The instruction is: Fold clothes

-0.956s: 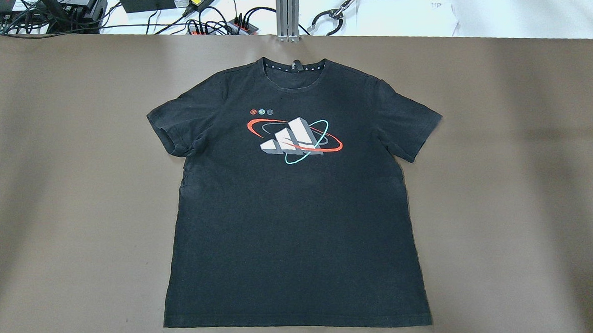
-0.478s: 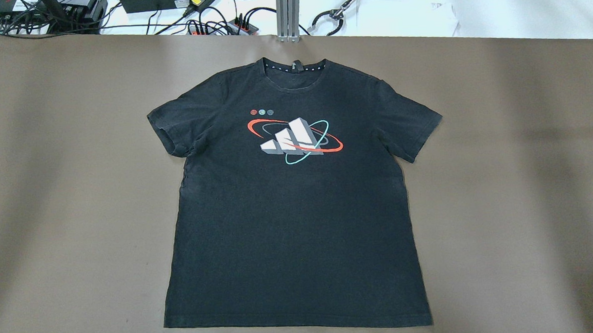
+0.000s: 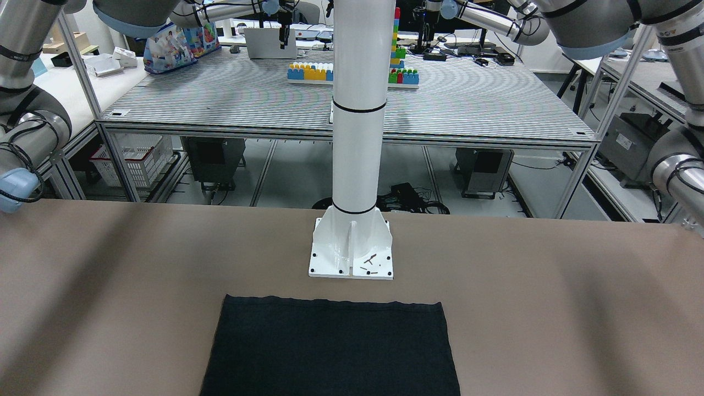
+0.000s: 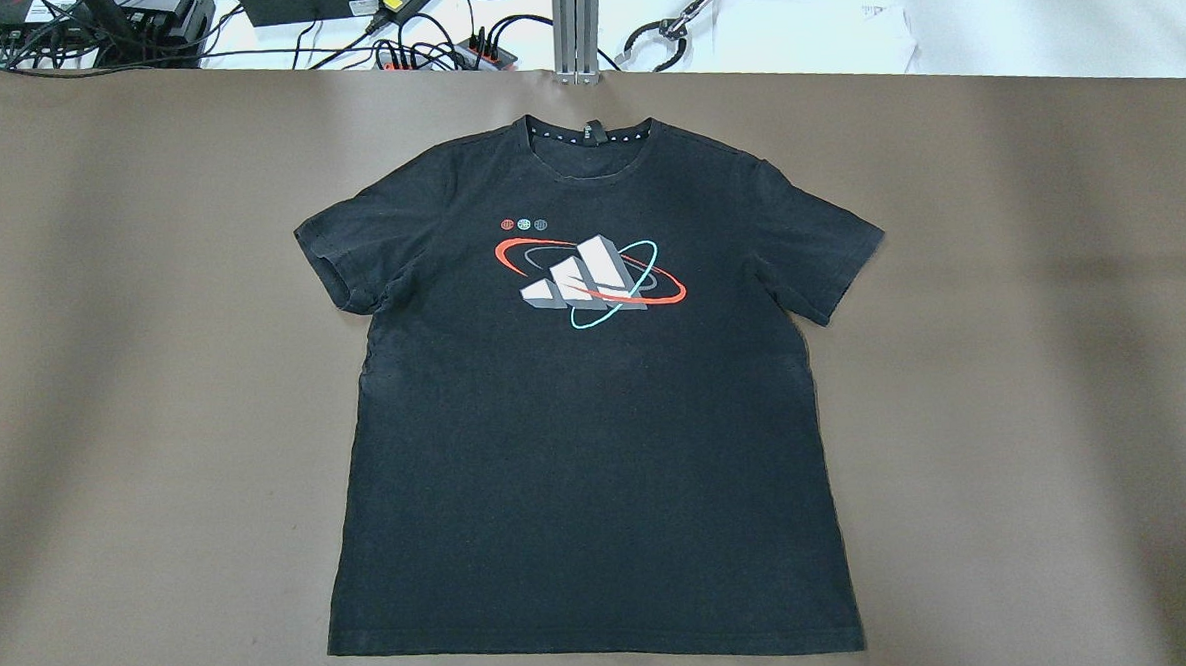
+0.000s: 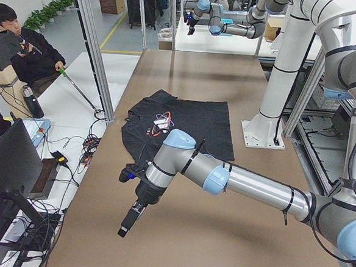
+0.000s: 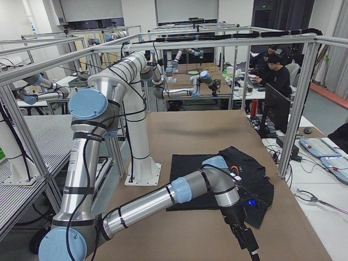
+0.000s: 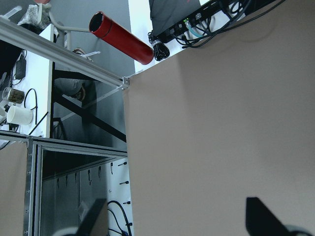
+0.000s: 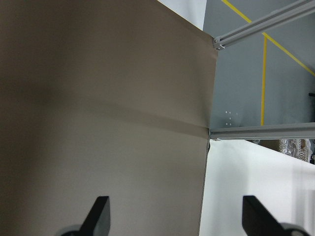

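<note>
Just in front of the post's (image 3: 357, 110) base, on the side away from the robot, the shirt (image 4: 587, 423) lies flat on the table (image 4: 1004, 355). Its hem runs near the base without touching it, and its collar points away from the post. It is black, print side up, with both short sleeves spread outward and only light wrinkling near one armpit. Laid square and centred on the post like this, it looks set up so each arm can reach its own half equally. No fold has been made yet.

The left gripper (image 7: 177, 223) hangs over bare table well out from the post, beyond the shirt's sleeve on that side and toward the table's far edge. Its wrist view shows two dark fingertips spread wide apart, with brown tabletop and the table's edge between them. The right gripper (image 8: 174, 216) mirrors this on the other side of the post, also over bare table near an edge. Its fingers are equally wide apart and hold nothing.

Both grippers sit clear of the cloth, so neither arm shows in the overhead view. This reads as a start pose that keeps the shirt unobstructed and both grippers ready to close on fabric. A likely first move is for each to come in toward the post's centre line and pinch a sleeve or hem corner. Thin cloth lying flush on the table will be hard to pick up in a single layer.
</note>
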You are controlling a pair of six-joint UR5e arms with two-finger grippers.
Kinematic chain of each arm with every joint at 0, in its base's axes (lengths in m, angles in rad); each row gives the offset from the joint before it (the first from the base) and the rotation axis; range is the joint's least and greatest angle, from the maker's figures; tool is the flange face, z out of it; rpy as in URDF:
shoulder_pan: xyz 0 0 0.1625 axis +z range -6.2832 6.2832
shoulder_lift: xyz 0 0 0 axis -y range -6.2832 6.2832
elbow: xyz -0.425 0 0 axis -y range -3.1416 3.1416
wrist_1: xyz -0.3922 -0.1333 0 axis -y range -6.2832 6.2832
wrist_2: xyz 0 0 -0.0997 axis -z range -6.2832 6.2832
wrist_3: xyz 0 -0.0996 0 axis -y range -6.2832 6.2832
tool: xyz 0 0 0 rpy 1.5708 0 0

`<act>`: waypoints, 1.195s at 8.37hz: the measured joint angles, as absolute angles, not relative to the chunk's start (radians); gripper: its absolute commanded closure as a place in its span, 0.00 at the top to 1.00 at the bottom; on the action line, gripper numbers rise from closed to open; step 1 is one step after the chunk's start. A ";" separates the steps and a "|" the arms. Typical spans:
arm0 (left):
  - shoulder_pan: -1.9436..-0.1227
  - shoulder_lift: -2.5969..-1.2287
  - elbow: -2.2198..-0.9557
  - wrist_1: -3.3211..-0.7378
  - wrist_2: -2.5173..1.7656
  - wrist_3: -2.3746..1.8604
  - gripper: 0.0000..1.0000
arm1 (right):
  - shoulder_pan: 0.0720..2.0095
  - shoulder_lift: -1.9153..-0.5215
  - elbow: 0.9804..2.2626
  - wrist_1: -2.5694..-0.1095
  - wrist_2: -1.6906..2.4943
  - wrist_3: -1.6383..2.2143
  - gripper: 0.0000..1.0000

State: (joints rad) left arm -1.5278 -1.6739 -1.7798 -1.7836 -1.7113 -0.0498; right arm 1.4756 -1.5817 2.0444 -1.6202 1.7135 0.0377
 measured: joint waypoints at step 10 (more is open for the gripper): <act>-1.264 -2.177 -1.280 -1.912 -1.996 -0.180 1.00 | 1.264 -1.247 1.564 -1.366 1.792 0.173 0.93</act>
State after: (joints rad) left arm -1.2636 -2.1772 -1.2799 -1.9120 -1.9965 -0.1796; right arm 1.2638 -1.2472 1.5639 -1.3664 1.7921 0.1734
